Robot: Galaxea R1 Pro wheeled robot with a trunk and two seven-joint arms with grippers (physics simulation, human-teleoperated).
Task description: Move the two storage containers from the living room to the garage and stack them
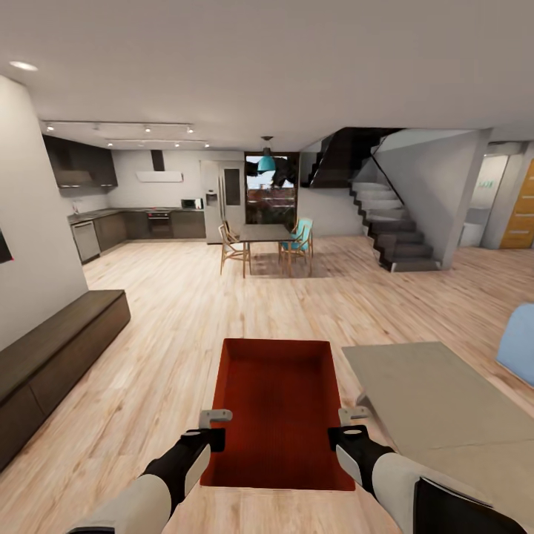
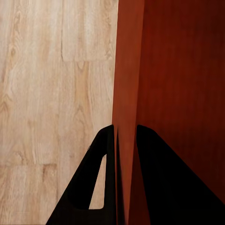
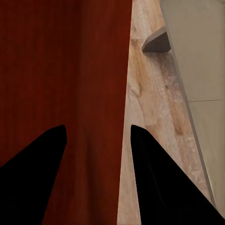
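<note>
Left gripper (image 1: 215, 429) and right gripper (image 1: 348, 426): I have each clamped over a side wall of one storage container (image 1: 278, 404), held between them. Right: grey low table. Left: dark bench (image 1: 52, 356). Ahead: open plank floor (image 1: 185, 304), then dining table (image 1: 263, 236).

Light wood plank floor (image 1: 178, 334) w/ grey low table lower right, dark bench (image 1: 52, 356) at left, dining table (image 1: 265, 236) center.

Dining table (image 1: 265, 234) with chairs (image 1: 297, 245) ahead; kitchen (image 1: 133, 222) far-left; staircase (image 1: 393, 233) right; grey low table near-right.
</note>
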